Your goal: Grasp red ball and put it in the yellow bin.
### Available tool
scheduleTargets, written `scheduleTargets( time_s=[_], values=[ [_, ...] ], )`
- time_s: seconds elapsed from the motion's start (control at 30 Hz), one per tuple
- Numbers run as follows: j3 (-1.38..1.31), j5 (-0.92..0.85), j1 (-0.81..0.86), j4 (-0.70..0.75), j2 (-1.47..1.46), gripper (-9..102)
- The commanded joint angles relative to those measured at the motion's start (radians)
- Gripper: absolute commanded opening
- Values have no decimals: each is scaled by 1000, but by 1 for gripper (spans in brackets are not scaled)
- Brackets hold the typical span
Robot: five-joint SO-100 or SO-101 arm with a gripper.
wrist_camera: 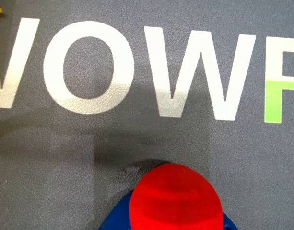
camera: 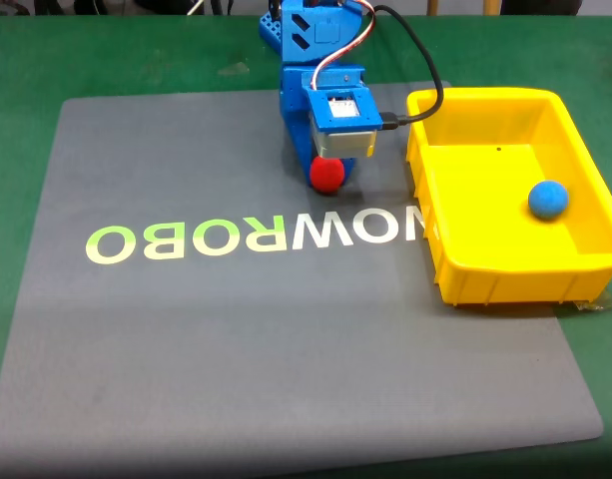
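Red ball (wrist_camera: 175, 199) fills the bottom of the wrist view, closest to the lens, with blue gripper plastic showing just under it on both sides. Beyond it lies the grey mat (wrist_camera: 41, 167) with its white lettering (wrist_camera: 89, 67), and the ball's shadow falls on the mat just past it. How the claw stands cannot be told from this view; the blue edges hug the ball, so it may be pinching it, but that is a guess.

In the fixed view the ball (camera: 326, 175) sits at the tip of the gripper (camera: 330, 172), at or just above the mat (camera: 186, 339), near the lettering (camera: 256, 236) and left of the bin (camera: 485, 269). The fingers are hidden behind the ball and the camera housing, so again I cannot say whether they are spread or closed. A blue ball (camera: 548, 200) already lies inside the bin, toward its right wall.

The red ball looks matte, small and light. Being round, it would roll off if nudged off centre, so the hold should be across its widest part, one finger on each side.

The arm (camera: 320, 60) reaches down steeply from its base at the far edge of the mat, wrist pointed nearly straight at the mat, with a black cable (camera: 425, 70) looping toward the bin.
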Motion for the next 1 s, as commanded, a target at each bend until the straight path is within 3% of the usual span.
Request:
scheduleTargets(
  time_s=[0.0, 0.27, 0.63, 0.97],
  values=[
    [-66, 15, -9, -26, 8, 0],
    [-147, 46, -31, -26, 103, 0],
    [-658, 104, -215, 51, 38, 0],
    [-681, 97, -420, 110, 6, 0]
  ],
)
